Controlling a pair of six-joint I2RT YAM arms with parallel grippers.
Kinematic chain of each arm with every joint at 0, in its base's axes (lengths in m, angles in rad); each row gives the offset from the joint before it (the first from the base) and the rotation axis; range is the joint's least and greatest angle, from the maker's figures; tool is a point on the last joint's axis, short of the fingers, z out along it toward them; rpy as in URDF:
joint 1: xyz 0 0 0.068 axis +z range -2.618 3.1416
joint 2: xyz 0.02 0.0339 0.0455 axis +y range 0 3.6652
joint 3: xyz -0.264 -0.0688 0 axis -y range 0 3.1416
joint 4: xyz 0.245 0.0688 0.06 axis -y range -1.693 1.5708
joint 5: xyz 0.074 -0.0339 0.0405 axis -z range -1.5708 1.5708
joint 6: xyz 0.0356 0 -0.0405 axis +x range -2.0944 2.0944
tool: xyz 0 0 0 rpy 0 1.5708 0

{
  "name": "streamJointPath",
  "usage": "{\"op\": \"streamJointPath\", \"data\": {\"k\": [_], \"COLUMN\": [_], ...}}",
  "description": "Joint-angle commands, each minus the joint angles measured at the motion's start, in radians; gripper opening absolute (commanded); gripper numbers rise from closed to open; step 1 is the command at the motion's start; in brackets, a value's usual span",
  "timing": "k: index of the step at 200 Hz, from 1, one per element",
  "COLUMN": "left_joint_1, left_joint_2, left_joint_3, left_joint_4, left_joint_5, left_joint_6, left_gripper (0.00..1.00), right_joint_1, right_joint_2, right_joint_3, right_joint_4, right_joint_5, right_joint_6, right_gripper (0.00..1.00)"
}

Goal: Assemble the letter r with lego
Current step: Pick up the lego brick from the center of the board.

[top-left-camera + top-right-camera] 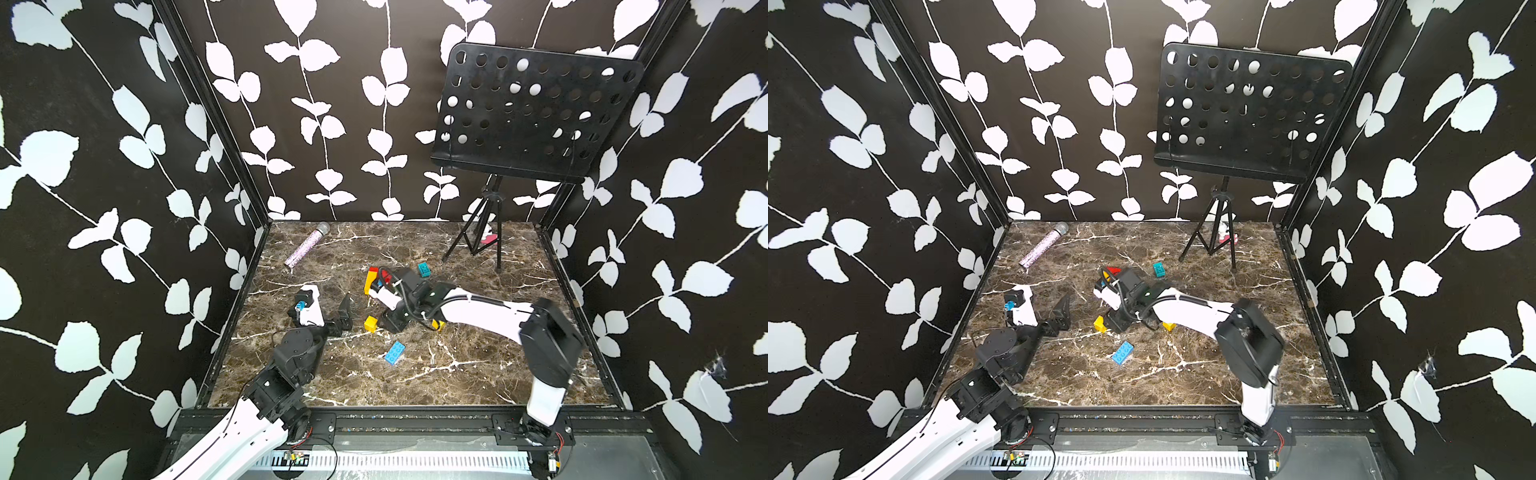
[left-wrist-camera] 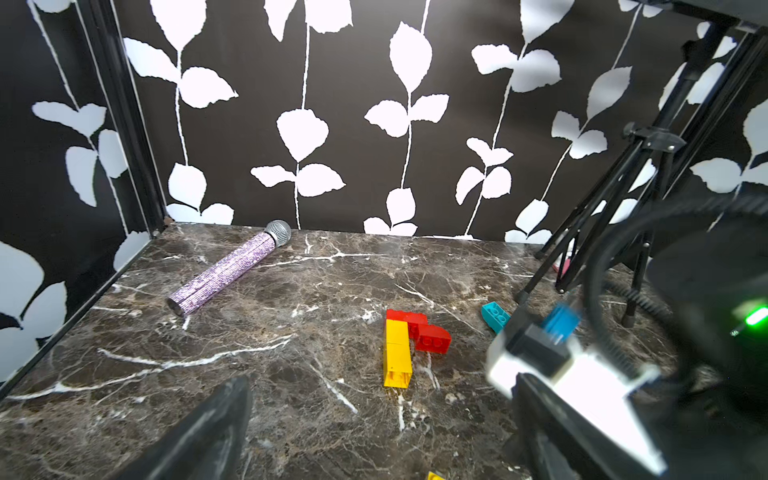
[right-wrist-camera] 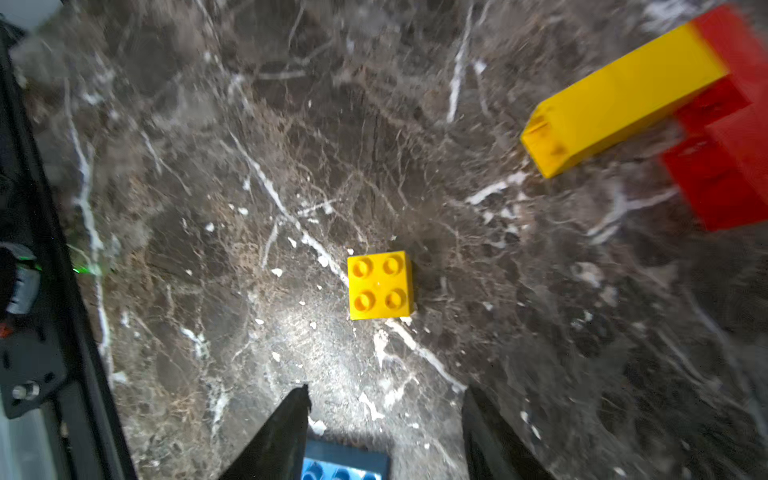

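Marble tabletop (image 1: 478,374) — right gripper (image 3: 386,390), jaws apart, near a loose yellow brick (image 3: 380,284).

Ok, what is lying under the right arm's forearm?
A small yellow brick pokes out beneath it in both top views. Only a corner shows; the right arm covers the rest, studs included.

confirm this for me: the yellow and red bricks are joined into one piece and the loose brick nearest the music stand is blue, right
One slip: nearest the music stand lies the teal brick, not a blue one; both top views show it. The blue brick lies toward the front. The yellow and red piece does look joined.
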Motion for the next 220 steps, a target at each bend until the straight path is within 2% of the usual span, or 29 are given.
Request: {"op": "streamJointPath", "data": {"k": [1,88,152,177,220], "left_joint_1": [0.006,0.008,0.007,0.008,0.009], "left_joint_2": [-0.031,-0.052,-0.045,-0.044,-0.029], "left_joint_3": [0.011,-0.020,-0.022,-0.022,-0.022], "left_joint_4": [-0.038,-0.048,-0.046,-0.047,-0.039], "left_joint_5": [-0.022,-0.033,-0.027,-0.028,-0.032], "left_joint_6": [-0.018,-0.037,-0.041,-0.041,-0.047], "left_gripper": [0.99,0.99,0.99,0.99,0.99], "right_joint_1": [0.011,0.029,0.072,0.072,0.072], "right_joint_2": [0.032,0.129,0.198,0.203,0.127], "right_joint_3": [0.055,0.143,0.169,0.163,0.115], "right_joint_4": [0.070,0.063,0.042,0.054,0.117], "right_joint_5": [0.029,0.042,0.131,0.145,0.156], "right_joint_6": [-0.067,-0.078,-0.090,-0.075,-0.056], "right_gripper": [0.59,0.58,0.54,0.44,0.29]}}
